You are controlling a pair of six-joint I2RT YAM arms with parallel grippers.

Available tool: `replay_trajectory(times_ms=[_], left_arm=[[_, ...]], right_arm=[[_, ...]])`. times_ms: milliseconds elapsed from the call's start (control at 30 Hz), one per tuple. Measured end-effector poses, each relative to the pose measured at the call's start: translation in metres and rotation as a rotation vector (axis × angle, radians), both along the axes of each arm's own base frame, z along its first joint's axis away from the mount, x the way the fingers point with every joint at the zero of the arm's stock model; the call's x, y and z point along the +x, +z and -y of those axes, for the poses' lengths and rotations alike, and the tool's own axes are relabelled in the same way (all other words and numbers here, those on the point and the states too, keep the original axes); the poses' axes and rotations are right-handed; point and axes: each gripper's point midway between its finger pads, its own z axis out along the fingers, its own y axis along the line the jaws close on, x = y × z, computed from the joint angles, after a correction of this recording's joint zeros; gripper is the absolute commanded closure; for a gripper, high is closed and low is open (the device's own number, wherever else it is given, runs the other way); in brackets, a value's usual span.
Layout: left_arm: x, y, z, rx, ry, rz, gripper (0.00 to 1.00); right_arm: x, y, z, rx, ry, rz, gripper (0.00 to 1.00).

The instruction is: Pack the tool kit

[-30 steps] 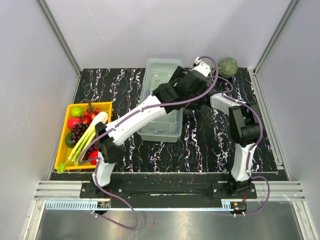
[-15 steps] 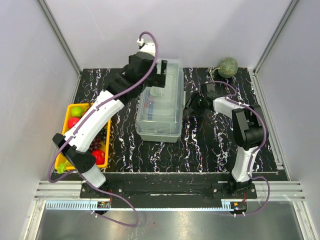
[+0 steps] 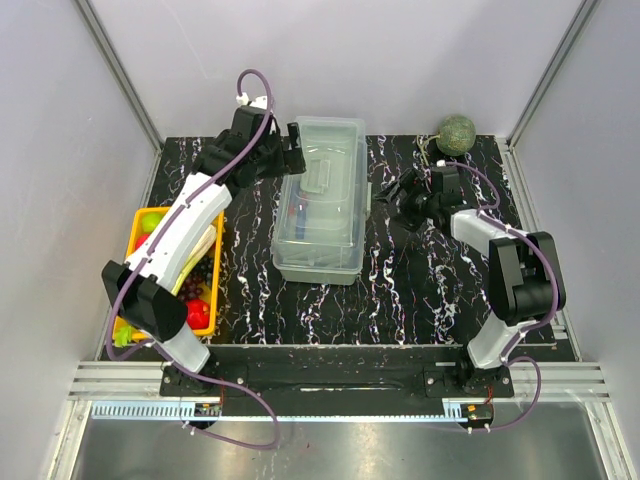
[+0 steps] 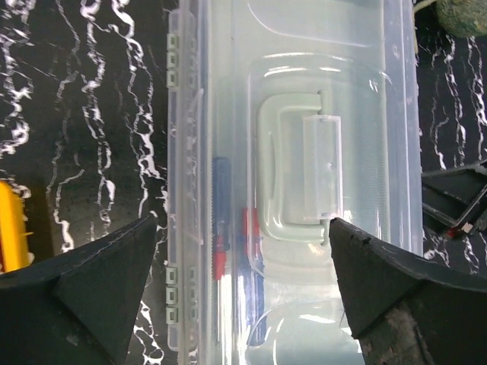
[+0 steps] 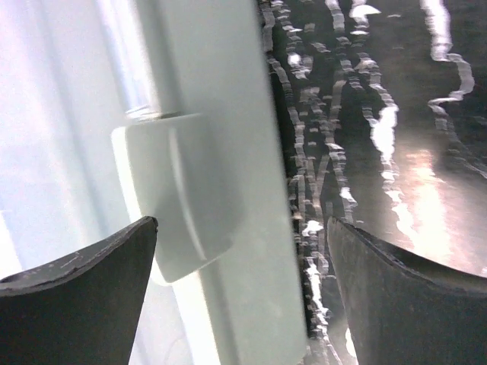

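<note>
The tool kit's pale grey-green toolbox (image 3: pixel 318 235) stands mid-table with its translucent lid down and the handle (image 3: pixel 320 172) folded flat. Through the lid I make out blue and red hand tools (image 4: pixel 219 228) beside the handle (image 4: pixel 293 171). My left gripper (image 3: pixel 297 148) hovers open over the box's far left corner, and its fingertips (image 4: pixel 106 281) hang well above the lid without touching. At the box's right side my right gripper (image 3: pixel 392 195) is open. The side wall and its latch (image 5: pixel 183 205) sit just beyond the spread jaws, ungripped.
A yellow tray (image 3: pixel 208 296) of produce sits at the left edge, partly under my left arm. A round green melon (image 3: pixel 458 133) lies at the far right corner. Grey walls enclose the black marbled mat (image 3: pixel 420 290).
My left arm swung from across the toolbox over to its far left side. My right gripper opened and drew a little away from the box's right wall.
</note>
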Motion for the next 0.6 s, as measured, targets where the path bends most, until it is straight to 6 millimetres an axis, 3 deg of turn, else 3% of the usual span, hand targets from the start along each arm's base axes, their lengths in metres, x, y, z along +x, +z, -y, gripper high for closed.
replay_trajectory(times_ms=[100,233,300,600], left_arm=[[0.002,-0.013,0.004,-0.048,-0.028,-0.03,0.01],[-0.003,-0.062,0.004,-0.112,-0.051,-0.145,0.01],[-0.008,-0.08,0.007,-0.162,-0.062,-0.199,0.01],[-0.006,-0.082,0.018,-0.247,-0.1,-0.193,0.01]], right_arm=[[0.005,0.018,-0.014,0.09,0.042,0.073,0.02],[0.013,0.037,-0.031,0.222,0.096,0.163,0.02],[0.016,0.037,-0.036,0.271,0.11,0.183,0.02],[0.026,0.029,-0.044,0.47,0.117,0.211,0.02]])
